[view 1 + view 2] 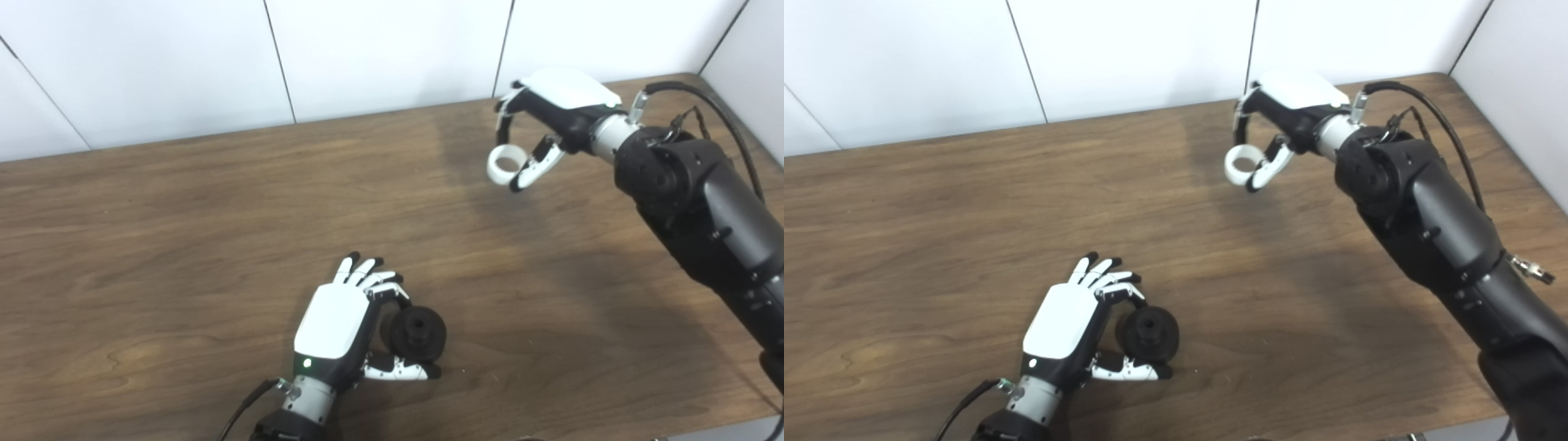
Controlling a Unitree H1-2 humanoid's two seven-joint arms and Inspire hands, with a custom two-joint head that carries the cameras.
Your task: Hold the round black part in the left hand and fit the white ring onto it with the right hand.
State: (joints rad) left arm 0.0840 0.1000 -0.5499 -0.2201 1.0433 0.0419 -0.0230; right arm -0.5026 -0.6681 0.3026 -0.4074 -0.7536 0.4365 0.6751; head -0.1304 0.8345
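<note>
The round black part [418, 332] sits low near the table's front, pinched between one finger and the thumb of my left hand [349, 321]; the other fingers of that hand stretch out past it. The part's hub with a centre hole faces right and up. Far off at the back right, my right hand [539, 131] hovers above the table, shut on the white ring [505, 164], which hangs at its fingertips with its opening showing. The ring and the black part are well apart. The same ring [1240, 164] and part [1149, 332] show in the right eye view.
The brown wooden table [184, 233] spans the view, with white wall panels [380, 55] behind it and a wall corner at the right. A black cable [723, 116] loops over the right forearm. The table's front edge runs near the bottom right.
</note>
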